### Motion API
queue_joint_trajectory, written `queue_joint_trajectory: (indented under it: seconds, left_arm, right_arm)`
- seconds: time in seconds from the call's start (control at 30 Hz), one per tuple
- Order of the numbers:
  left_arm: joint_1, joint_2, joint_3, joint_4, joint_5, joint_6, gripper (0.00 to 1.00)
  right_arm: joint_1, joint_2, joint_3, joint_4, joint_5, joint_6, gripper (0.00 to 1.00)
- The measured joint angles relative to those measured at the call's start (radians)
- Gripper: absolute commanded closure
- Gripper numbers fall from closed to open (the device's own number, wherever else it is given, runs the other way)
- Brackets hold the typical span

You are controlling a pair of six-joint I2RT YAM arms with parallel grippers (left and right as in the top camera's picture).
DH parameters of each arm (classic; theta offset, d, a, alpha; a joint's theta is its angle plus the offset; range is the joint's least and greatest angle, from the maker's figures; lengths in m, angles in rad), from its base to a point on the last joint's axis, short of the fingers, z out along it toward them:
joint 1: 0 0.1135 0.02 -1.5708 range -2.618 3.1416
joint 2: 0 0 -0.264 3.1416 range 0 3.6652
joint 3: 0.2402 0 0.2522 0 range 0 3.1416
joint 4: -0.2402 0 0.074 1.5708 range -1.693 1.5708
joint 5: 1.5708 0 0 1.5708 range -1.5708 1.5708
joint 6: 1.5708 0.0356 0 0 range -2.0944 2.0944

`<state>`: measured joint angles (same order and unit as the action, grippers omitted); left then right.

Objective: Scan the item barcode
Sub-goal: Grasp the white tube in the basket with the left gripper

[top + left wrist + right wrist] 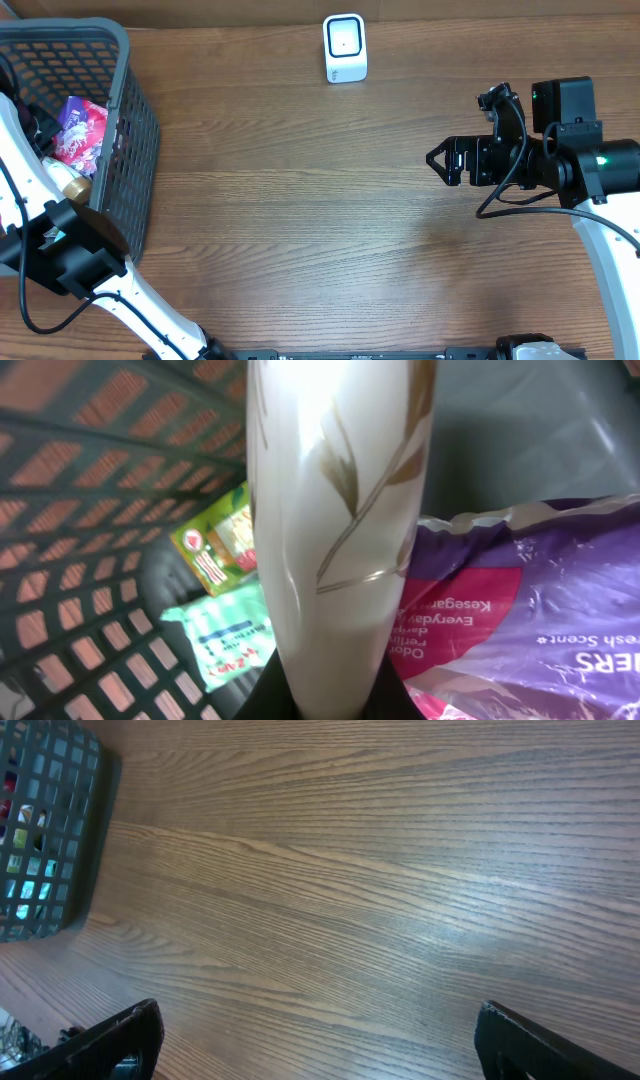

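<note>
The item, a white bottle (335,510) with a gold leaf pattern, fills the middle of the left wrist view. My left gripper (335,695) is shut on it, with a dark finger on each side of its lower end. It is inside the dark plastic basket (135,150) at the table's left, above a purple and pink pouch (520,610). The white barcode scanner (345,47) stands at the back centre of the table. My right gripper (440,160) hovers over the right side of the table, open with nothing between its fingers (120,1040).
The basket also holds a green packet (225,545) and a pale green packet (225,645). From overhead, the purple pouch (80,125) shows over the basket rim. Bare wooden tabletop (300,220) lies between the basket and the right arm.
</note>
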<state>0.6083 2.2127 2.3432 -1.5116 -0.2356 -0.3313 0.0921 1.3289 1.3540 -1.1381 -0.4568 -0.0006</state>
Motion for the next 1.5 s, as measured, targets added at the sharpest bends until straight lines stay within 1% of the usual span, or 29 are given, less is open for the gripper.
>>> queue_joint_trajectory:
  seconds: [0.13,0.17,0.2,0.23,0.3,0.37,0.4,0.47,0.57,0.67,0.8,0.87,0.9,0.97,1.17,1.3,1.37,1.4,1.5]
  left_arm:
    - [0.000,0.000,-0.069,0.041,0.014,-0.034,0.95]
    - [0.000,0.000,-0.094,0.056,0.016,-0.038,0.90]
    - [0.000,0.000,-0.126,0.074,0.017,-0.042,0.80]
    - [0.000,0.000,-0.168,0.092,0.021,-0.047,0.73]
    - [0.000,0.000,-0.237,0.131,0.027,-0.062,0.70]
    - [0.000,0.000,-0.264,0.155,0.026,-0.063,0.67]
    - [0.000,0.000,-0.273,0.159,0.026,-0.063,0.62]
    - [0.000,0.000,-0.284,0.167,0.026,-0.064,0.58]
    - [0.000,0.000,-0.294,0.175,0.026,-0.067,0.57]
    - [0.000,0.000,-0.320,0.189,0.026,-0.067,0.58]
    - [0.000,0.000,-0.385,0.220,0.025,-0.071,0.74]
    - [0.000,0.000,-0.429,0.239,0.019,-0.080,0.75]
    - [0.000,-0.002,-0.445,0.241,0.014,-0.082,0.79]
    - [0.000,-0.009,-0.453,0.241,0.013,-0.084,0.96]
    - [0.001,-0.012,-0.437,0.189,0.014,-0.089,0.96]
    - [0.001,-0.009,-0.353,0.108,0.020,-0.089,0.96]
    - [0.001,-0.007,-0.278,0.058,0.023,-0.089,0.96]
    - [0.001,-0.008,-0.189,0.010,0.023,-0.089,0.96]
    - [-0.003,0.000,-0.037,-0.091,0.026,-0.081,0.96]
  right_arm:
    - [0.000,0.000,0.000,0.001,0.000,0.001,0.00]
    - [0.000,0.000,0.000,0.000,0.000,0.001,0.00]
    - [0.000,0.000,0.000,0.000,0.000,0.001,0.00]
    - [0.000,0.000,0.000,0.001,0.000,0.001,0.00]
    - [0.000,0.000,0.000,0.001,0.000,0.000,0.00]
    - [0.000,0.000,0.000,0.000,0.000,0.001,0.00]
    - [0.000,0.000,0.000,0.000,0.000,0.000,0.00]
    - [0.000,0.000,0.000,0.001,0.000,0.000,0.00]
    - [0.000,0.000,0.000,0.001,0.000,0.001,0.00]
    - [0.000,0.000,0.000,0.001,0.000,0.000,0.00]
    - [0.000,0.000,0.000,0.001,0.000,0.001,0.00]
    - [0.000,0.000,0.000,0.000,0.000,0.000,0.00]
    - [0.000,0.000,0.000,0.001,0.000,0.001,0.00]
    - [0.000,0.000,0.000,0.000,0.000,0.001,0.00]
    - [0.000,0.000,0.000,0.001,0.000,0.001,0.00]
    - [0.000,0.000,0.000,0.001,0.000,0.001,0.00]
    - [0.000,0.000,0.000,0.000,0.000,0.000,0.00]
    - [0.000,0.000,0.000,0.001,0.000,0.001,0.00]
    - [0.000,0.000,0.000,0.001,0.000,0.000,0.00]
